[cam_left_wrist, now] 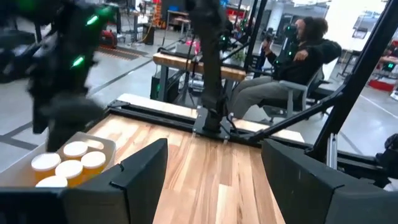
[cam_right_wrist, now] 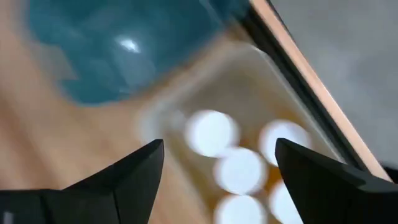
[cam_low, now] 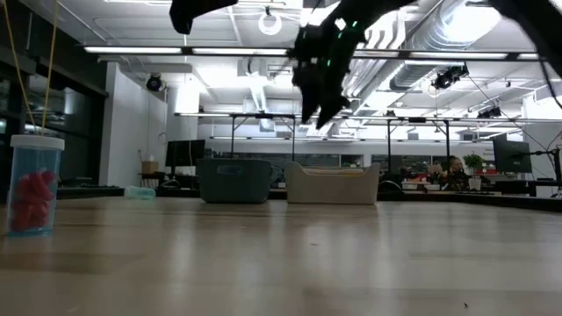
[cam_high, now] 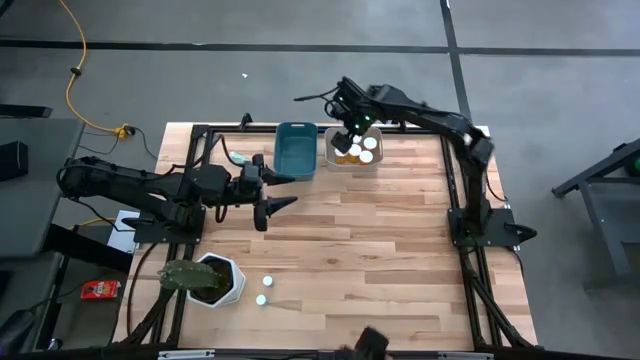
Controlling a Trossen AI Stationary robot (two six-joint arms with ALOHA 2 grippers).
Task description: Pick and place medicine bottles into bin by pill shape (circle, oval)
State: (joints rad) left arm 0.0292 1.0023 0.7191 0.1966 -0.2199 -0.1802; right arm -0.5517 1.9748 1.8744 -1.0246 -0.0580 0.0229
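Several amber medicine bottles with white caps (cam_high: pixel 360 150) stand in the beige bin (cam_high: pixel 334 160) at the table's far edge; they also show in the right wrist view (cam_right_wrist: pixel 211 132) and the left wrist view (cam_left_wrist: pixel 68 163). Two more bottles (cam_high: pixel 265 290) stand on the table near the front left; one of them, holding red pills, shows in the low view (cam_low: pixel 35 184). My right gripper (cam_high: pixel 350 128) is open and empty above the beige bin (cam_right_wrist: pixel 261 74). My left gripper (cam_high: pixel 275 212) is open and empty, left of the table's middle, above the wood.
A blue bin (cam_high: pixel 296 148) stands just left of the beige bin at the far edge. A white hexagonal plant pot (cam_high: pixel 218 280) stands at the front left corner. Bare wood lies across the table's middle and right. A person sits beyond the table (cam_left_wrist: pixel 292 56).
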